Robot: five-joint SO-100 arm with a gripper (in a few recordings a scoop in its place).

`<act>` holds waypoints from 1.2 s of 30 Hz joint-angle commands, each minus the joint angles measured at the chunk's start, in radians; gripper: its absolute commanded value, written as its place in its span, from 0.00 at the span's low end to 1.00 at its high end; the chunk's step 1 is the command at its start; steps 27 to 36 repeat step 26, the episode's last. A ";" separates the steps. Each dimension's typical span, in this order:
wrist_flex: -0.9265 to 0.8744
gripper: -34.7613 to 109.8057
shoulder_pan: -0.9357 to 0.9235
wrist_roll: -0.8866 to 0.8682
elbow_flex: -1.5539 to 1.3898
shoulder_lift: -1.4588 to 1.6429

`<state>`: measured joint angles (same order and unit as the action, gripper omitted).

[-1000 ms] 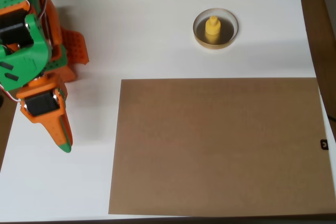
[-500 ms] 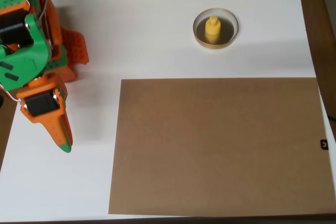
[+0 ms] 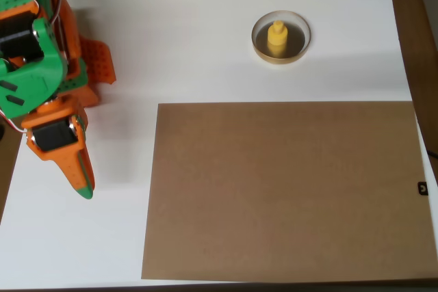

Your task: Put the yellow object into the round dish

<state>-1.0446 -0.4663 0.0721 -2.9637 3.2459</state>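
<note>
The yellow object (image 3: 276, 38) stands upright inside the round dish (image 3: 302, 47), near the top of the white table in the overhead view. My gripper (image 3: 83, 184) is far off at the left edge, orange with green tips, pointing down the picture. Its fingers lie together and hold nothing.
A large brown sheet (image 3: 284, 189) covers the lower right part of the white table (image 3: 191, 46). The arm's orange and green base (image 3: 41, 39) fills the upper left corner. A dark floor strip runs along the right edge.
</note>
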 commanded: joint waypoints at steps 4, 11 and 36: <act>-0.011 0.26 -0.006 0.011 0.015 0.020; -0.011 0.26 -0.006 0.011 0.015 0.020; -0.011 0.26 -0.006 0.011 0.015 0.020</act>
